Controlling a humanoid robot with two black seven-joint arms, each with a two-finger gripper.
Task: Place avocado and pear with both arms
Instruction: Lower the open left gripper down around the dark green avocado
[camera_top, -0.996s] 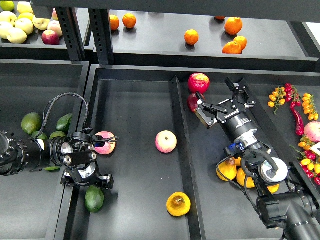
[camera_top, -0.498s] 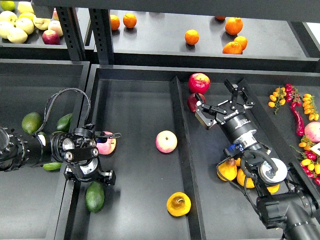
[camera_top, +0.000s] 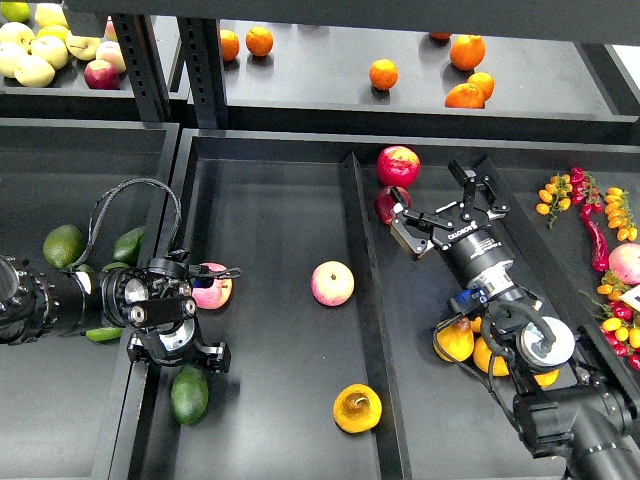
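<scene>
The dark green avocado (camera_top: 189, 393) lies at the front left of the middle tray (camera_top: 270, 210). My left gripper (camera_top: 173, 358) points down just above it, fingers spread apart, open and empty. The orange-yellow pear (camera_top: 357, 408) with a brown sunken patch lies at the front of the same tray, near the divider (camera_top: 362, 290). My right gripper (camera_top: 442, 212) hovers open and empty over the right tray, far from the pear, next to a dark red apple (camera_top: 388, 204).
A pink-yellow peach (camera_top: 332, 283) sits mid-tray; another (camera_top: 211, 286) is beside my left wrist. More avocados (camera_top: 63, 245) lie in the left bin. A red apple (camera_top: 398, 165), yellow pears (camera_top: 455, 340) under my right arm, peppers (camera_top: 595, 215) and shelf oranges (camera_top: 383, 73) are around.
My left gripper has shifted slightly right toward the avocado. The right arm has barely moved. No fruit has moved.
</scene>
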